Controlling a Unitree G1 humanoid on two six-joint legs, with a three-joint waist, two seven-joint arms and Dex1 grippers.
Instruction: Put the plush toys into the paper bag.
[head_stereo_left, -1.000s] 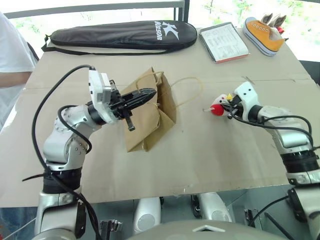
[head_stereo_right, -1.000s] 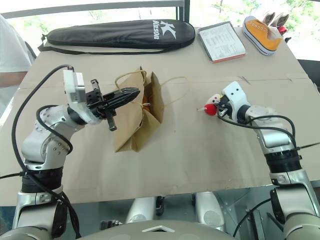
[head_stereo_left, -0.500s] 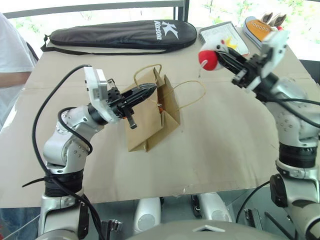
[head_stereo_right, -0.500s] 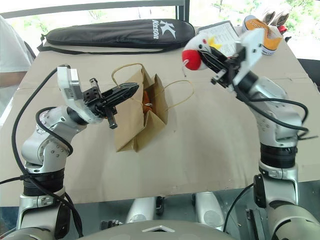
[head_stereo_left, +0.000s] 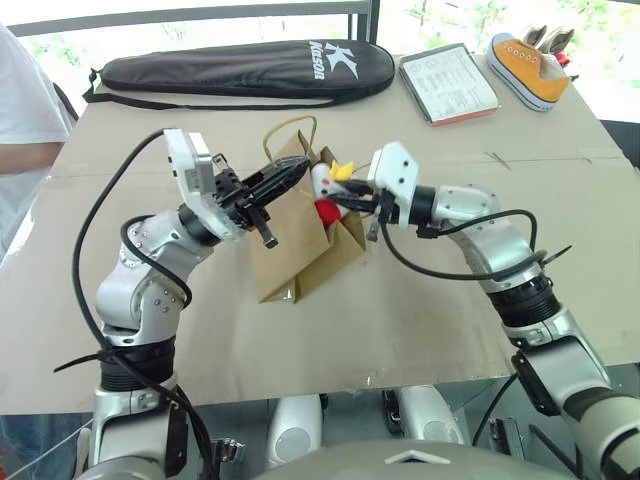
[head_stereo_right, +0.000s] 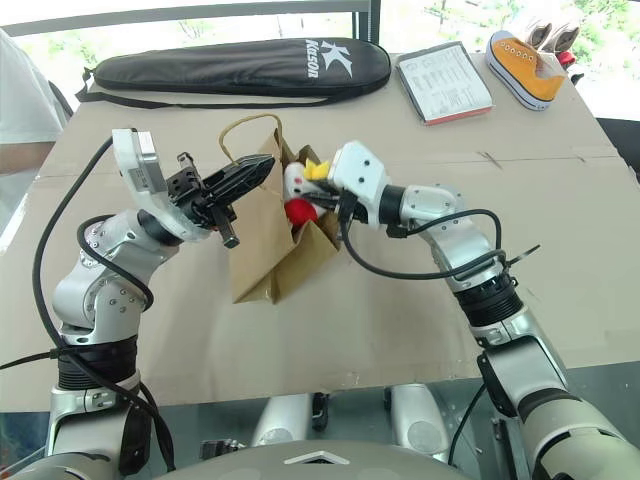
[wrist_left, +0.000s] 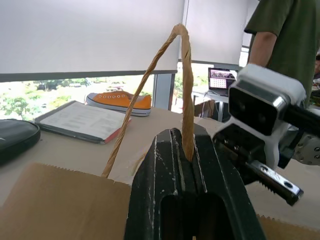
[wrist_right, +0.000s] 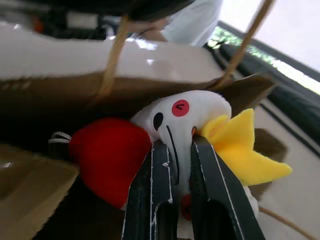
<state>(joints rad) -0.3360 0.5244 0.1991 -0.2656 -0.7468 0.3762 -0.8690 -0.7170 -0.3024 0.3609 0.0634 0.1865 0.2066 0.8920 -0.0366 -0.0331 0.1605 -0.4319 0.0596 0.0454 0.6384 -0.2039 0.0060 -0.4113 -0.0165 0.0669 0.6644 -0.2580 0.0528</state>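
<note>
The paper bag sits near the middle of my table, its base down toward me and its mouth lifted on the far side. My left gripper is clamped tight on one of the bag's twisted cord handles; in the left wrist view I see the cord rising out from between the closed black fingers in a tall loop, with the bag's top edge just below. That grip is holding the mouth open and raised.

From the other side, my right gripper reaches in level across the table and pinches the white plush toy right at the bag's opening. The right wrist view shows it plainly: both fingers are squeezed narrow on the toy's white body, its red end toward the dark inside of the bag, its yellow tuft sticking out the other way, its small face turned up. The toy's red end is already past the rim; the tuft is above it. I cannot make out the orange-brown toy in the bag.

Beyond the bag, a long black zipped racket case lies along the far edge. To its right are a flat booklet and then an orange sneaker in the far corner. A person's white sleeve shows at the far left edge of the table.
</note>
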